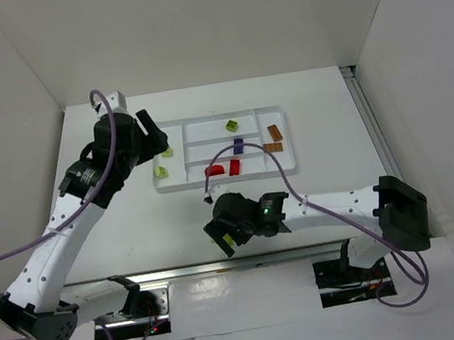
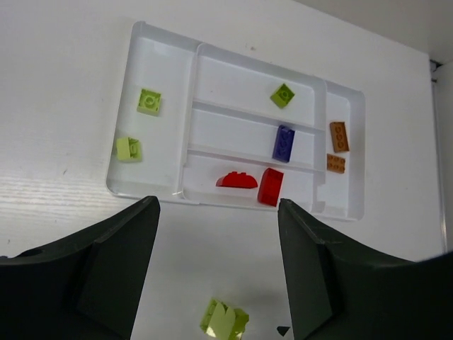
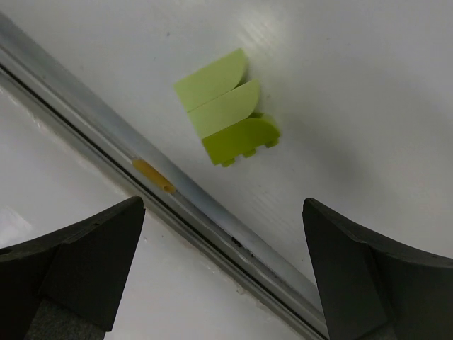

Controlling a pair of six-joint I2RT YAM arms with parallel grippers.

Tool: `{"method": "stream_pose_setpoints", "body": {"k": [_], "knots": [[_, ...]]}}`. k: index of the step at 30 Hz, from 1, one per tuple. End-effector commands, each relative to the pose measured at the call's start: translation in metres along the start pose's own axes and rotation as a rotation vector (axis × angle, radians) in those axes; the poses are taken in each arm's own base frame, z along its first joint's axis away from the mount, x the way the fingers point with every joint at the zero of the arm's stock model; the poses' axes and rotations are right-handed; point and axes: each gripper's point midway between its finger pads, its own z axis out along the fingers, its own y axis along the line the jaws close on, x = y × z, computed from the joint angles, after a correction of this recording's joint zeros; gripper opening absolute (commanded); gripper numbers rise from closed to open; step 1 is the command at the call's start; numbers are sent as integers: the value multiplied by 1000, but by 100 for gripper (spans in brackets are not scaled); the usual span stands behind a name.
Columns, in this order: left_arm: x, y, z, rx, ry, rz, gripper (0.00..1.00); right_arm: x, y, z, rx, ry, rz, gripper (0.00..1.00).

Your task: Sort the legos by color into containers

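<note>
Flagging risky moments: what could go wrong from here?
The loose lime-green plastic brick lies near the metal rail; the open right gripper could strike the rail or shove the brick against it.
Lime bricks sit in two compartments of the white plastic tray, so sorting may end split.

A strip of open worktop [image 1: 150, 223] runs between the tray [image 1: 180, 187] and the rail [image 1: 223, 265]. The right arm [image 1: 333, 203] lies across its right half. The loose brick [image 3: 226, 117] sits near the rail, which hems it in on that side; its other sides are open. The right pincer [image 3: 226, 283] hangs above it, jaws wide. Raised dividers [image 2: 248, 115] wall off each tray compartment. The left pincer [image 2: 219, 269] hangs at the tray's left end, jaws apart. Walls [image 1: 9, 65] close in left, back and right.
</note>
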Motion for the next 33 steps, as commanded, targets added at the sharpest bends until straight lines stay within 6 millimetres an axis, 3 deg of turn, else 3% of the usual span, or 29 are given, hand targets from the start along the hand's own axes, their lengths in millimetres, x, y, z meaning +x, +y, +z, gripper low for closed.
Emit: {"method": "stream_pose_setpoints", "body": {"k": [1, 6, 9, 12, 16, 21, 24, 25, 28, 33], "knots": [[20, 5, 7, -9, 66, 55, 77, 14, 9, 7, 24, 42, -115, 100], [28, 3, 14, -4, 93, 60, 77, -11, 21, 16, 15, -22, -101, 100], [28, 1, 16, 3, 99, 60, 77, -15, 17, 29, 67, -2, -150, 100], [28, 1, 16, 3, 99, 70, 77, -5, 7, 44, 141, 65, -193, 100], [27, -1, 17, 11, 104, 78, 77, -3, 5, 49, 141, 68, -225, 100], [31, -4, 19, 21, 122, 80, 77, 2, -17, 58, 239, 101, -222, 100], [32, -5, 22, 21, 122, 80, 77, 2, -30, 55, 274, 109, -201, 100], [30, -8, 21, 34, 120, 77, 77, 10, -43, 57, 299, 132, -177, 100], [31, -9, 20, 43, 126, 86, 77, 9, -58, 46, 310, 115, -119, 99], [33, -15, 27, 65, 138, 84, 77, 0, -68, 25, 277, 47, -4, 96]]}}
